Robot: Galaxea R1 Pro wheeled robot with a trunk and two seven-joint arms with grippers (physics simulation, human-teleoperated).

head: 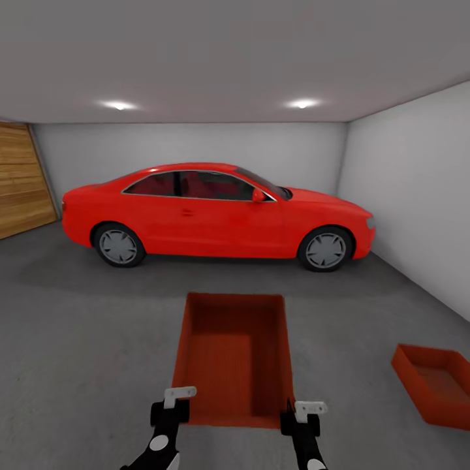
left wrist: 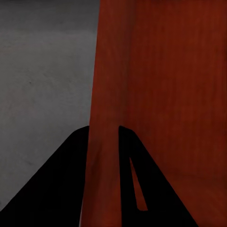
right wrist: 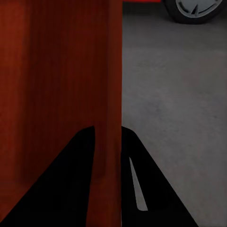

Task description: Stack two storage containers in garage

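Observation:
I am in the garage with one red-orange storage container point(head: 232, 352) held in front of me, open top up. My left gripper point(head: 171, 408) is shut on its near left wall, and my right gripper point(head: 301, 414) is shut on its near right wall. In the left wrist view the container wall point(left wrist: 156, 94) runs between the dark fingers of the left gripper point(left wrist: 104, 142). The right wrist view shows its wall point(right wrist: 61, 85) pinched the same way in the right gripper point(right wrist: 108, 142). The second storage container point(head: 434, 382) rests on the grey concrete floor point(head: 85, 339) at the right.
A glossy red car point(head: 215, 212) is parked across the room beyond the held container; its wheel point(right wrist: 196, 9) shows in the right wrist view. A wooden door point(head: 23, 179) is at the far left and a white wall point(head: 418, 209) runs along the right.

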